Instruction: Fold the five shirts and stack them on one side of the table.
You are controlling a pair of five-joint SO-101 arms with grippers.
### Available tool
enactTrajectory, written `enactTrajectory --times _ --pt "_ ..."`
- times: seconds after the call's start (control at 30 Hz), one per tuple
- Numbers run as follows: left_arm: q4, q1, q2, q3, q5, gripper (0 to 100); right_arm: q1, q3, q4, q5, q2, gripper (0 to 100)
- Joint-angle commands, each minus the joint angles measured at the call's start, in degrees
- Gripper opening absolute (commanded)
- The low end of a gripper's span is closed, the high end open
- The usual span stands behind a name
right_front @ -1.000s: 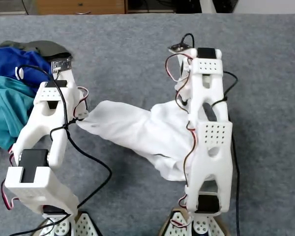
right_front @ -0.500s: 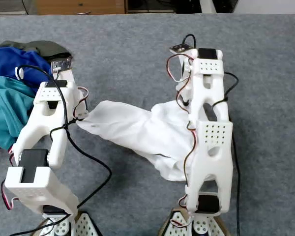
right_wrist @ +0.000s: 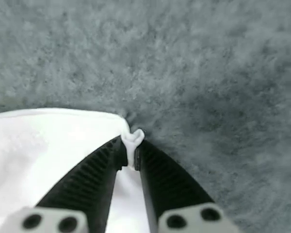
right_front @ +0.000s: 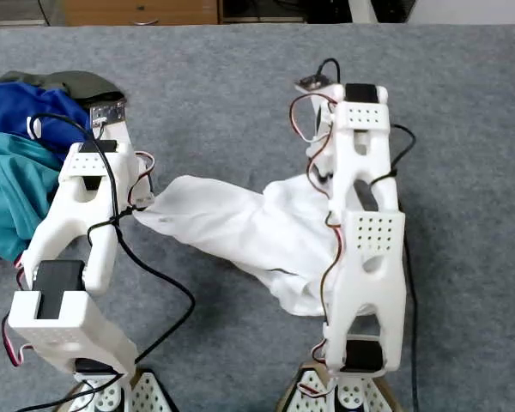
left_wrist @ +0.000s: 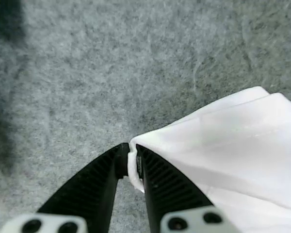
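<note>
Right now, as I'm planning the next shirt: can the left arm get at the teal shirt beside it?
Probably not yet: the left gripper is shut on a corner of the white shirt. The teal shirt lies close beside that arm, nothing between.

White arms [right_front: 77, 202] trail black cables [right_front: 180, 288]; left claw [left_wrist: 130, 156], right claw [right_wrist: 130, 143] ribbed black.

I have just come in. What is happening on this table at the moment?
Two robot arms hold one white shirt on the grey table. The left gripper is shut on one edge, the right gripper on another; the cloth lies crumpled between them, not yet folded. A blue shirt and a teal shirt lie heaped at the table's edge.
</note>
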Motion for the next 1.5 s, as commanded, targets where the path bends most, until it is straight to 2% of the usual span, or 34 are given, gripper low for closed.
enactTrajectory --times 0.0,0.07,0.2,0.4,0.57,0.67,0.9,1.13,1.33,1.47 --pt "4.66 -1.14 -3.91 -6.86 0.18 2 1.54 -10.42 0.26 -2.64 -0.66 0.3" --pt "7.38 -1.76 -4.53 -11.6 0.97 2 2.07 -19.12 4.4 -3.52 -1.27 0.2" --pt "15.56 -4.4 -4.97 -26.02 1.49 2 4.97 -29.05 4.57 -4.57 -9.27 0.3" --pt "28.92 -9.23 -4.7 -53.1 1.49 2 5.58 -30.9 4.4 -5.45 -29.76 0.2" --pt "37.89 -9.41 -4.79 -71.47 1.49 2 8.84 -31.08 1.76 -14.15 -45.85 0.2" --pt "39.21 -9.41 -4.88 -80.26 1.85 2 11.03 -30.55 -3.08 -18.02 -53.58 0.2" --pt "39.21 -5.71 -8.57 -100.48 1.58 2 12.53 -31.08 -13.01 -19.69 -64.92 0.2" --pt "39.21 -8.0 -14.37 -112.09 -0.26 2 19.82 -27.21 -17.05 -19.52 -73.98 0.2" --pt "38.77 -8.53 -15.25 -107.78 -0.53 2 21.67 -6.55 -18.37 -19.78 -70.02 0.2" --pt "38.77 -8.53 -18.24 -107.87 -1.58 2 22.46 -4.53 -19.52 -20.04 -70.11 0.2"
